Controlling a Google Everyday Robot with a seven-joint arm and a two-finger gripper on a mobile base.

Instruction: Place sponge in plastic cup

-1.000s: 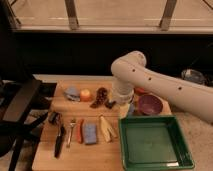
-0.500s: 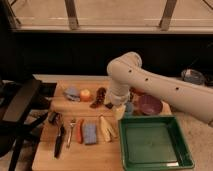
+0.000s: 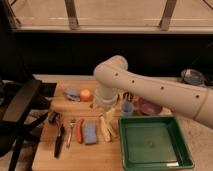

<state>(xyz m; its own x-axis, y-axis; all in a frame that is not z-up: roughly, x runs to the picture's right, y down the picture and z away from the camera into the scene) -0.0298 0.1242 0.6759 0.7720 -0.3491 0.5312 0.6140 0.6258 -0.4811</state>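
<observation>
Tool [image 3: 106,110] over wooden board [image 3: 50,156], sponge [image 3: 90,133] flat nearby, plastic cup [image 3: 128,108] beside

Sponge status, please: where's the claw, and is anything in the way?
Gripper high over the board, beyond the sponge. Sponge flat, not held. Plastic cup upright beside purple bowl; nothing on sponge.

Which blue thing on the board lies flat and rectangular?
The sponge, beside the orange stick; the lump and cup are round. The hand hangs beside the cup.
</observation>
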